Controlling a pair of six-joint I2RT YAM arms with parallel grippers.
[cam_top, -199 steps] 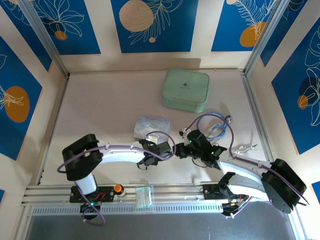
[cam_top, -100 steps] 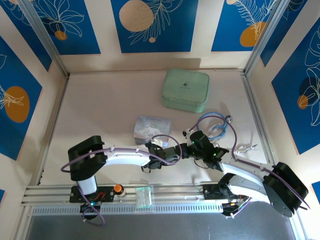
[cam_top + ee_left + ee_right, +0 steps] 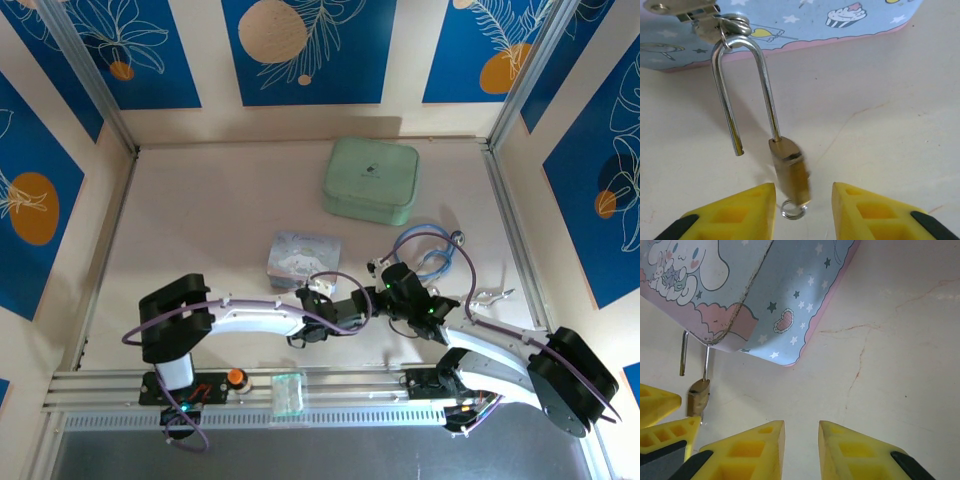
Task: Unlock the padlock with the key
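Observation:
The brass padlock (image 3: 790,170) hangs by its silver shackle (image 3: 765,85) from the hasp of the pastel cartoon tin (image 3: 805,20). One shackle leg stands free of the body. My left gripper (image 3: 804,200) is open, a finger on each side of the blurred padlock body with a gap to each. A small silver ring (image 3: 792,209) shows under the body; the key itself is hidden. In the right wrist view the padlock (image 3: 697,397) hangs at the tin's (image 3: 740,290) corner beside the left fingers (image 3: 660,405). My right gripper (image 3: 801,440) is open and empty over bare table.
From above, the tin (image 3: 303,255) lies mid-table with both grippers (image 3: 315,298) (image 3: 370,290) close together at its near edge. A mint green case (image 3: 370,180) sits behind. A blue stethoscope and a metal clip (image 3: 490,295) lie to the right.
The left arm has reached further right, bringing its gripper closer to the right one. Its jaws have widened slightly. The right gripper has shifted a little.

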